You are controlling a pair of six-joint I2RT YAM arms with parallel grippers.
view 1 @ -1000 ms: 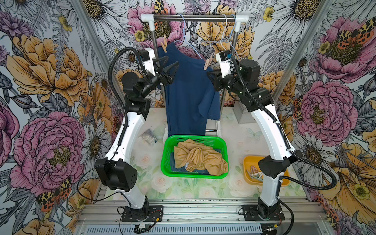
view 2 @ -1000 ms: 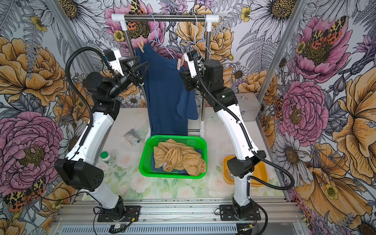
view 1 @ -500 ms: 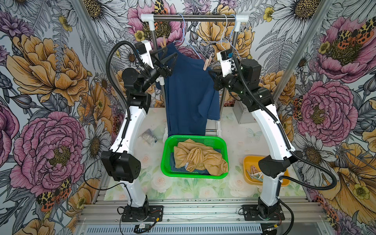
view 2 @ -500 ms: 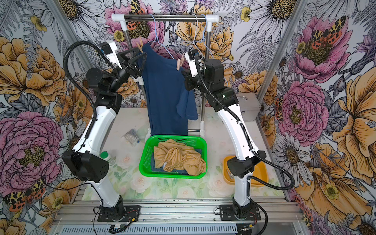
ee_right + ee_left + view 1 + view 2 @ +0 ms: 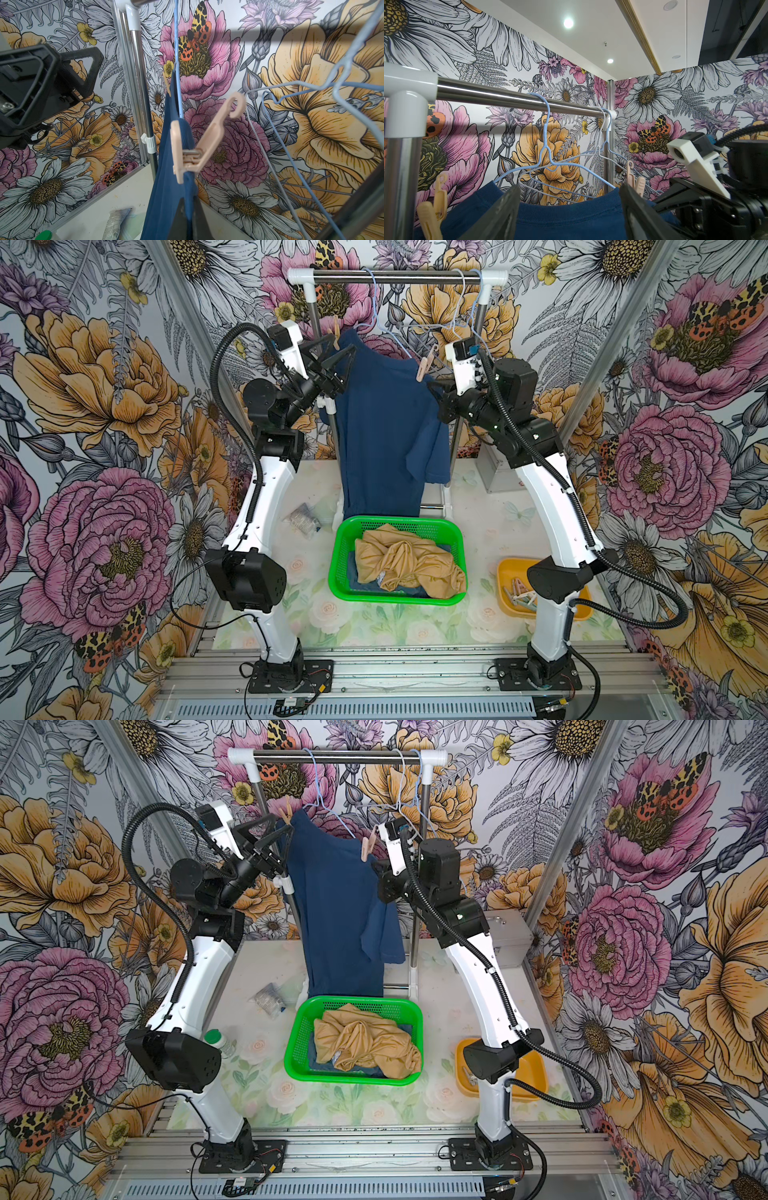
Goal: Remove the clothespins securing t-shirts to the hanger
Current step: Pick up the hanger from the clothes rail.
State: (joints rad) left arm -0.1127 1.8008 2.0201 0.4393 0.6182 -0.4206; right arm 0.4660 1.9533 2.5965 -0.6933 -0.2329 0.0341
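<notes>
- Clothespins on the rack number two, both peach. The left clothespin (image 5: 335, 333) and the right clothespin (image 5: 424, 366) pin the shoulders of the hanging t-shirt (image 5: 382, 427) to a blue hanger (image 5: 548, 145).
- T-shirts number three. The navy one hangs far centre, and a tan t-shirt (image 5: 407, 564) lies crumpled over a second navy t-shirt (image 5: 360, 578) in the green basket (image 5: 337, 572) just nearer.
- Hangers number three on the steel rail (image 5: 395, 276), with two bare hangers (image 5: 465, 319) at its right end.
- The yellow bin (image 5: 505, 572), near right, holds loose pegs (image 5: 519, 591); their count is unclear.
- The left gripper (image 5: 343, 344) has its fingers apart at the shirt's left shoulder, just beside the left clothespin.
- The right gripper (image 5: 188, 216) has its fingers together, pinching navy cloth just below the right clothespin.
- A packet (image 5: 303, 520) and a green-capped bottle (image 5: 218, 1040) lie on the left; their print is too blurred to read.
- The table (image 5: 316, 614) has a pale floral cover, and the walls carry large pink, orange and white flowers. A silver case (image 5: 505, 944) stands far right.
</notes>
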